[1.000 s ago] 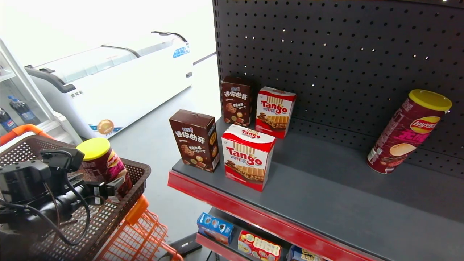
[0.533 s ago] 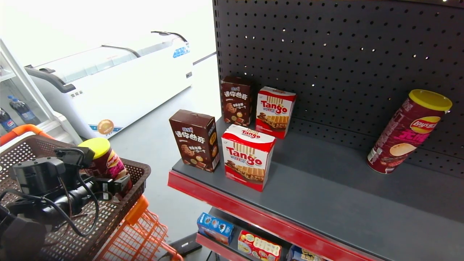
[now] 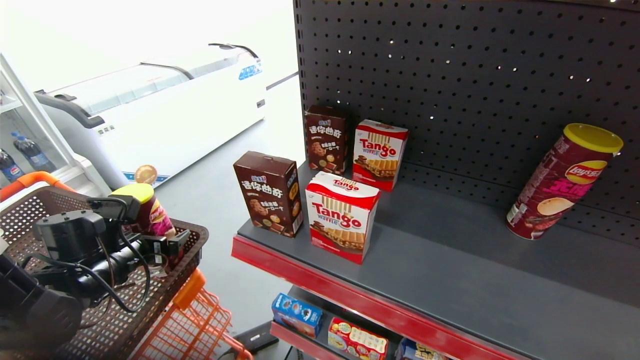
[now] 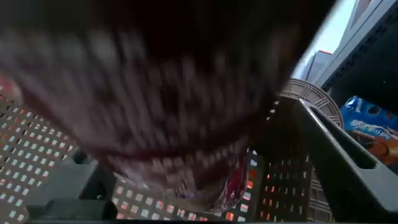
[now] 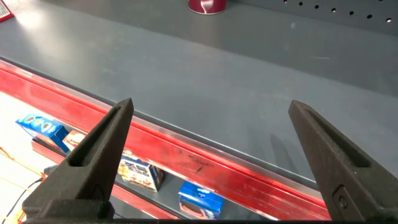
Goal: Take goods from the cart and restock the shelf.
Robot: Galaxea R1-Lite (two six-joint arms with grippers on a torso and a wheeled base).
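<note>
Head view, stock listed by bulk.

Shelf [image 3: 450,260]: one grey deck with a red front lip, and a pegboard [image 3: 450,75] behind it.

Cart [image 3: 197,232]: one brown perforated basket on an orange frame, left of the shelf.

Chip canisters: two. The cart canister [image 3: 150,215] stands near-upright at the cart's shelf-side corner, yellow lid well above the rim. The left gripper [image 3: 162,247] is closing around its lower body. The other canister [image 3: 560,185] stands upright in front of the pegboard at the shelf's right end.

Handling: we judge the cart canister light and stiff along its length, but crushable under a hard squeeze. Its wrap looks smooth and slippery. We would grip it across the round at mid-body, clear of the snap-on lid.

Wafer boxes: two, the front wafer box [image 3: 341,217] and the back wafer box [image 3: 380,154].

Cookie boxes: two, the front cookie box [image 3: 270,194] and the back cookie box [image 3: 326,139], each just left of a wafer box.

Right gripper [image 5: 210,106]: fingers spread wide with nothing between them, above the shelf's front lip.
</note>
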